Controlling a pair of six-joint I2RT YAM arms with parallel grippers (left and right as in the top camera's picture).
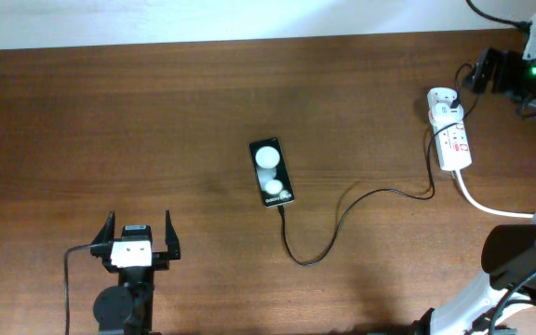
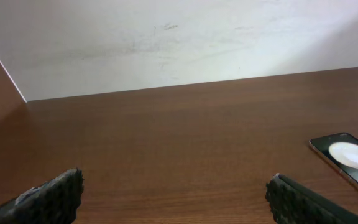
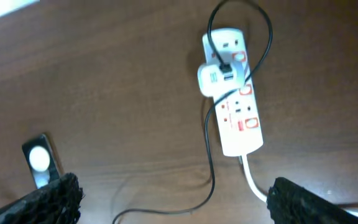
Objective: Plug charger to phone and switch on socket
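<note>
The phone (image 1: 271, 172) lies flat mid-table, a black slab with two white glare spots. It also shows in the left wrist view (image 2: 350, 158) and the right wrist view (image 3: 39, 160). The charger cable (image 1: 342, 209) runs from the phone's near end in a loop to the white adapter (image 1: 443, 100), which is plugged into the socket (image 1: 454, 147). I cannot tell whether the tip is seated in the phone. The right wrist view shows the socket (image 3: 241, 118), the adapter (image 3: 215, 78) and the cable (image 3: 213, 180). My left gripper (image 1: 138, 233) (image 2: 176, 190) is open and empty, near-left of the phone. My right gripper (image 1: 482, 70) (image 3: 173, 190) is open above the socket.
The socket's thick white cord (image 1: 482, 205) (image 3: 253, 177) runs off toward the right edge. The right arm's base (image 1: 524, 251) stands at the near right. A white wall (image 2: 166, 43) borders the table's far side.
</note>
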